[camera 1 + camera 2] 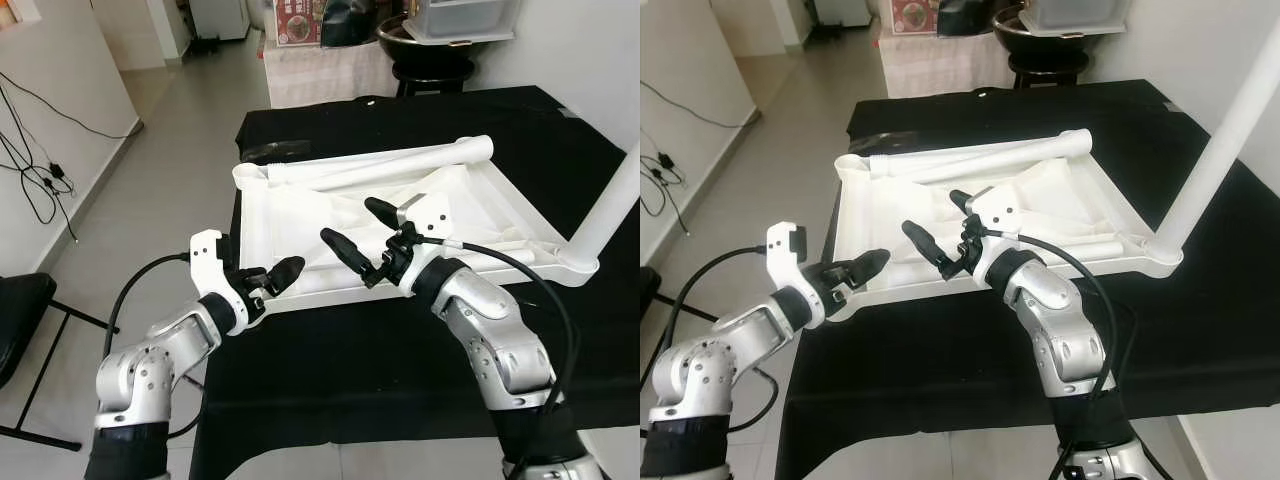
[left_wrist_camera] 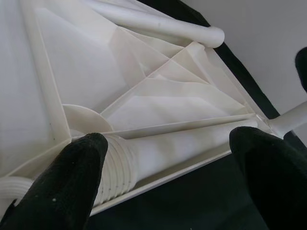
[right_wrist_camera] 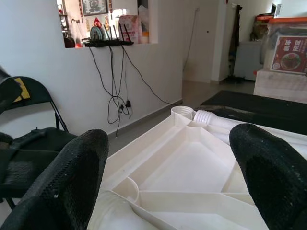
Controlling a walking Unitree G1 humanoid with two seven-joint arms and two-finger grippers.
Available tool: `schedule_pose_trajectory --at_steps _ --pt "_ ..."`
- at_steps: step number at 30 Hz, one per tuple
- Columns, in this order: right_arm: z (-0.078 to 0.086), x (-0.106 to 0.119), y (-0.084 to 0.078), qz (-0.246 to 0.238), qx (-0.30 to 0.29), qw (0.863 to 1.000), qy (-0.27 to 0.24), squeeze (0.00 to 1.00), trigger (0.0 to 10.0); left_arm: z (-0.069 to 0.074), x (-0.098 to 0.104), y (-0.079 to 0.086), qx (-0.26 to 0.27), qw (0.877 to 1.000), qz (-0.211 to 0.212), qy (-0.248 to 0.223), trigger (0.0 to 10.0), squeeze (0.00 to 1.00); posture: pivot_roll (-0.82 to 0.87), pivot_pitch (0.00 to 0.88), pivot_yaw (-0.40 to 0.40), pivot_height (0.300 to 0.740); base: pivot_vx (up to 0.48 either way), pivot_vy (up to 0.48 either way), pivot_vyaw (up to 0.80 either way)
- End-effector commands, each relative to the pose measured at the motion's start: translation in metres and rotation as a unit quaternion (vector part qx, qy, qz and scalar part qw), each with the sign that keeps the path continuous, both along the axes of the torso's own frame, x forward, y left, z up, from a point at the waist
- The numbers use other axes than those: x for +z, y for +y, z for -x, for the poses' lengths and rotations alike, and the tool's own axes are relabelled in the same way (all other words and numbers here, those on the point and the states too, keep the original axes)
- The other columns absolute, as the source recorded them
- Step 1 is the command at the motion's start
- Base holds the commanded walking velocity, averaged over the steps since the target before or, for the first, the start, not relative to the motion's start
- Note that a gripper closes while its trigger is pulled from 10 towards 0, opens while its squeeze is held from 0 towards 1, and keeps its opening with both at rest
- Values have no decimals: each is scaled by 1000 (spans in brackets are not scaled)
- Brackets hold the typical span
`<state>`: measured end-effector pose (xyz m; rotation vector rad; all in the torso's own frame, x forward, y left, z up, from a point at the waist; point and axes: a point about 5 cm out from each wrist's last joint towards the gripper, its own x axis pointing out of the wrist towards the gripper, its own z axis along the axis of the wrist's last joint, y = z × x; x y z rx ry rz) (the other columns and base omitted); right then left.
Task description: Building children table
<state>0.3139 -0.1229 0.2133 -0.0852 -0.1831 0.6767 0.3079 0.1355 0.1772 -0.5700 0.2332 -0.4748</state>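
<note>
A white plastic tabletop [image 1: 290,220] lies upside down on a black-covered table [image 1: 400,370]. One white leg [image 1: 615,200] stands screwed into its near right corner. A second leg [image 1: 400,160] lies loose along the far rim. A third leg [image 2: 182,143] lies inside the near rim, its threaded end [image 2: 117,167] by the near left corner socket. My left gripper [image 1: 272,278] is open at that near left corner, its fingers [image 2: 62,191] on either side of the threaded end. My right gripper [image 1: 360,232] hovers open over the near middle of the tabletop [image 3: 192,167], holding nothing.
A black folding chair [image 1: 20,320] stands on the floor to my left, below cables [image 1: 30,170] hanging on the wall. Behind the table are a black stool [image 1: 430,60] and a covered stand [image 1: 320,70]. The table's near edge is right before me.
</note>
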Motion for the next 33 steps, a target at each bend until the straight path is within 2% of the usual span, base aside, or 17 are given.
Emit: schedule_pose_trajectory --at_steps 1,4,8,17,19,21,24,27,33 --pt "3 -3 3 9 3 1000 3 0 10000 -3 -6 8 8 1000 -11 20 10000 0 -90 94 74 740 0 0 0" --pt "3 -3 3 7 -1 1000 5 0 10000 -11 -7 17 32 999 -12 34 10000 0 -91 100 76 740 0 0 0" --pt "3 -3 3 8 -3 1000 6 0 10000 -14 -9 18 35 998 -4 47 10000 0 -91 104 78 740 0 0 0" --pt "4 -3 4 8 -6 1000 8 0 10000 -17 -10 -1 -3 997 28 65 10000 0 -96 115 83 740 0 0 0" --pt "4 -3 3 8 -9 1000 8 0 10000 -19 -13 -13 -25 994 47 93 10000 0 -99 119 85 740 0 0 0" --pt "4 -3 3 10 -12 1000 8 0 10000 -20 -15 -18 -31 992 54 111 10000 0 -98 121 85 740 0 0 0" --pt "4 -3 3 10 -12 1000 8 0 10000 -21 -16 -18 -29 991 56 118 10000 0 -98 121 85 740 0 0 0" --pt "4 -3 2 9 -17 1000 9 0 10000 -24 -24 -17 -9 986 49 157 10000 0 -96 123 88 740 0 0 0" --pt "4 -3 2 9 -17 1000 9 0 10000 -25 -25 -15 3 985 47 164 10000 0 -96 124 89 740 0 0 0"
